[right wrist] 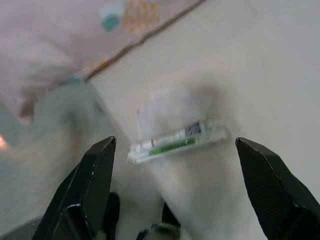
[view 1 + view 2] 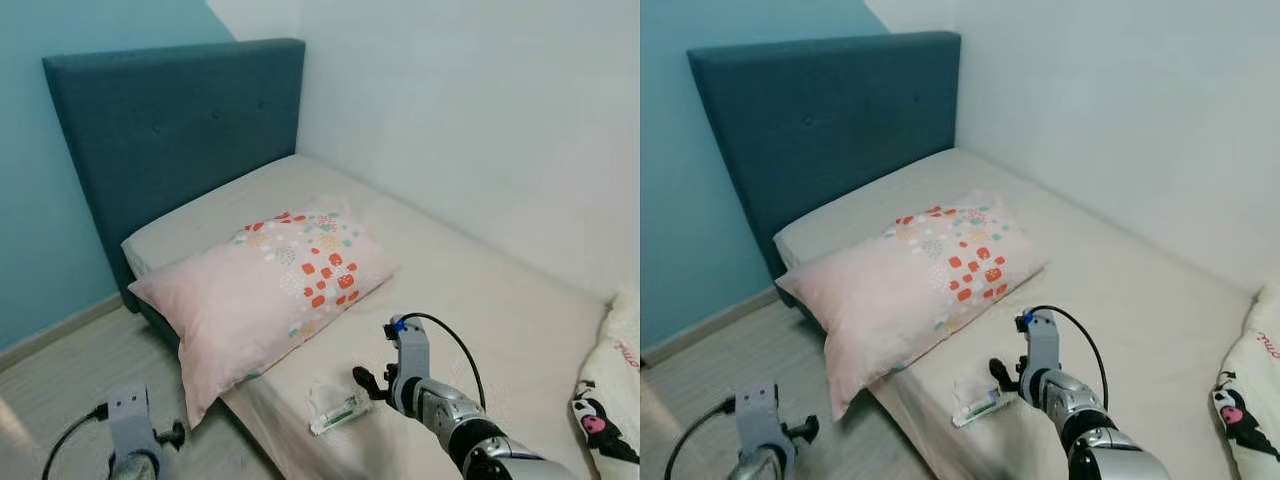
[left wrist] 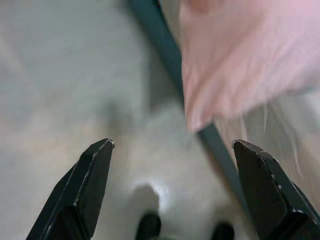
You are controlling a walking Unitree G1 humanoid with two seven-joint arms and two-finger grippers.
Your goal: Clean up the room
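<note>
**Tidy-up barely begun: wrapper is not yet picked up**

I'm looking down at the bed (image 2: 480,290) and the job has hardly started. The clear wrapper (image 2: 338,408) with a green-and-white stick inside lies near the mattress edge, at about 6 o'clock from the pillow (image 2: 270,290). Nothing grips it yet.

My right gripper (image 1: 172,165) hovers well above it, fingers spread wide, and in the right wrist view the wrapper sits squarely between them. In the head view the arm is at 3 o'clock of the wrapper, close by. I judge this as the approach before a grasp.

My left gripper (image 3: 170,165) hangs low over the floor (image 2: 70,370) beside the bed, fingers likewise spread, holding nothing.

Left to do, as I read it: grab the wrapper and carry it off. The pillow lies askew with a corner overhanging the edge, and a patterned blanket (image 2: 610,400) is bunched at 3 o'clock.
</note>
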